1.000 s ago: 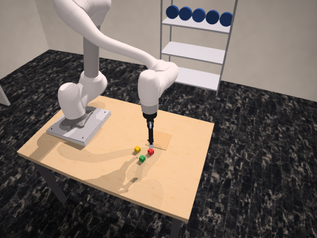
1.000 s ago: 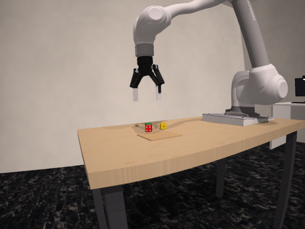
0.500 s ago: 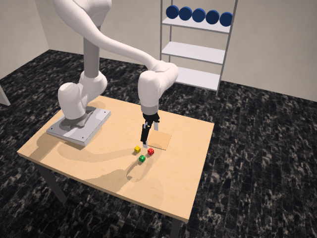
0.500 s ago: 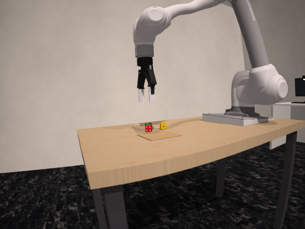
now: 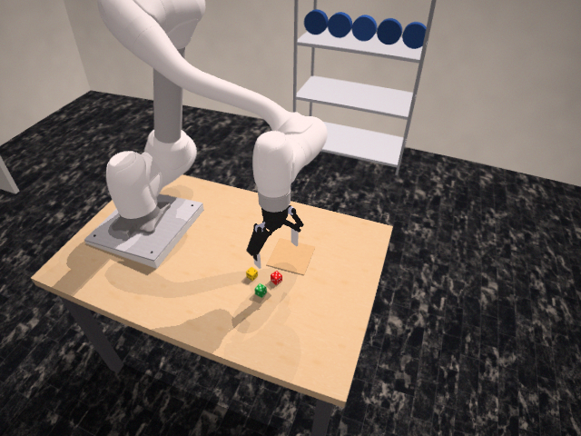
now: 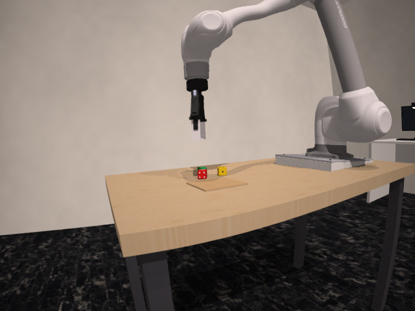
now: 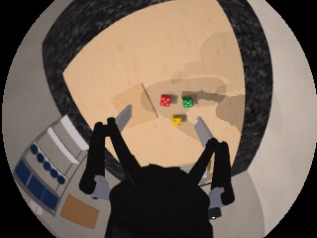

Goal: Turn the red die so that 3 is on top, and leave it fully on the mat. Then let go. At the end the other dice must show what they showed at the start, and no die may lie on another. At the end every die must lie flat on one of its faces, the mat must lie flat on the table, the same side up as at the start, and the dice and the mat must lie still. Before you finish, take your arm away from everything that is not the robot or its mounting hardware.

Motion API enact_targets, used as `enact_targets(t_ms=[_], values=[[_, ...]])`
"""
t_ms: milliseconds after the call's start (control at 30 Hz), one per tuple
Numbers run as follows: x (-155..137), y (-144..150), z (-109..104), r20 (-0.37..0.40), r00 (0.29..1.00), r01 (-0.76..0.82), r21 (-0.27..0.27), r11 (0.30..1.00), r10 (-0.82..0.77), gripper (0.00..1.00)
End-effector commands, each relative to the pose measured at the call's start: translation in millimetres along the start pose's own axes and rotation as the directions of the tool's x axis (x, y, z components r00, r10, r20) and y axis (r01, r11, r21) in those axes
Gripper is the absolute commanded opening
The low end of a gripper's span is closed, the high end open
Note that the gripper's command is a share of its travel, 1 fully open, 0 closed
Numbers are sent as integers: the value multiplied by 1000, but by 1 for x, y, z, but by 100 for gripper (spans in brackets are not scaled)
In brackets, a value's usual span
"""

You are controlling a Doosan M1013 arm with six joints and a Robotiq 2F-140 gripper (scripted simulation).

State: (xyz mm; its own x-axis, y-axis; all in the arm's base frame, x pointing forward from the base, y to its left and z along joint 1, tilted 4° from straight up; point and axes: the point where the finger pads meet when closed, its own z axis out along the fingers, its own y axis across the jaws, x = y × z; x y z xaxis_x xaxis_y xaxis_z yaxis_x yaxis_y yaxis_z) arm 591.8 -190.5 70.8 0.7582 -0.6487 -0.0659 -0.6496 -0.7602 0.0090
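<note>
The red die (image 5: 276, 277) (image 6: 201, 173) (image 7: 164, 100) lies flat on the table beside the mat (image 5: 290, 255) (image 6: 218, 184) (image 7: 135, 94), off it. Its top seems to show five pips; the side facing the exterior camera has several white pips. The green die (image 5: 260, 290) (image 6: 201, 168) (image 7: 187, 102) lies near it, partly hidden behind it in the exterior view. The yellow die (image 5: 251, 273) (image 6: 222, 171) (image 7: 176, 120) lies close by, one pip on its side facing the exterior camera. My gripper (image 5: 276, 254) (image 6: 199, 138) (image 7: 164, 116) is open and empty, well above the dice and mat, pointing down.
The wooden table (image 5: 338, 300) (image 6: 161, 204) bears everything. The arm's base plate (image 5: 181, 234) (image 6: 301, 162) stands at the table's far end from the dice. A shelf rack (image 5: 356, 95) with blue discs stands on the floor beyond the table.
</note>
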Motion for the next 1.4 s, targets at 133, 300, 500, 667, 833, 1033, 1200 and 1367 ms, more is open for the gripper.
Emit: enact_targets(t_ms=[133,300,500,667,833,1033,1200,1367], values=[[-3,1,8,1,954,-300,-10,954,300,100],[-3,1,9,-1,888,-459,-10,888,459,100],[-3,1,11,-2,823,-568,-9,823,568,100],[-3,1,13,-4,705,-709,-9,705,709,100],[-3,1,14,-5,575,-818,-8,575,818,100],[-3,1,16,-6,446,-895,-7,446,895,100],[-3,1,18,-7,274,-962,-6,274,962,100],[-3,1,20,-8,109,-994,-5,109,994,100]])
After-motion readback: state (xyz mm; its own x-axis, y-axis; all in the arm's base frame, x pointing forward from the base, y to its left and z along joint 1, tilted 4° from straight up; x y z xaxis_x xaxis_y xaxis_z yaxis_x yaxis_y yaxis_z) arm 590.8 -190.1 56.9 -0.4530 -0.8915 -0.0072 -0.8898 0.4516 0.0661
